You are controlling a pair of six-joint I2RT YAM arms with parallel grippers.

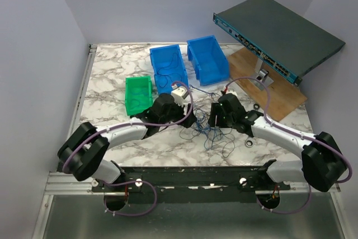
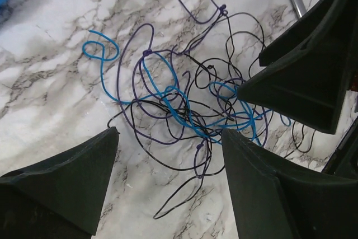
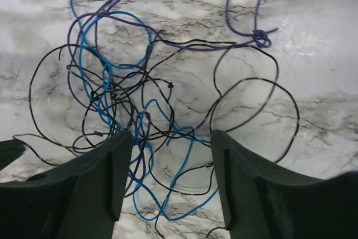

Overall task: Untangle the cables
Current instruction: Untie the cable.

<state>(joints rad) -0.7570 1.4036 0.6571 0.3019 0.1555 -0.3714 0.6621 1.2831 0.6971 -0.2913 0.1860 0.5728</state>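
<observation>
Left gripper (image 2: 168,138) hangs open astride the cables (image 1: 208,131), and right gripper (image 3: 170,138) faces it, fingers parted too (nothing pinched yet). Best bet: each nips one springy strand at the tangle's fringe, then they draw apart slowly. Wiry curls in blue, violet and black sprawl mid-table on the glossy marble table (image 1: 112,76); beyond sits a boxy plastic blue bin (image 1: 215,75).

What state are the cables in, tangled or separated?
Tangled: the cables lie in one heap, blue, purple and black strands crossing and looping through each other.
</observation>
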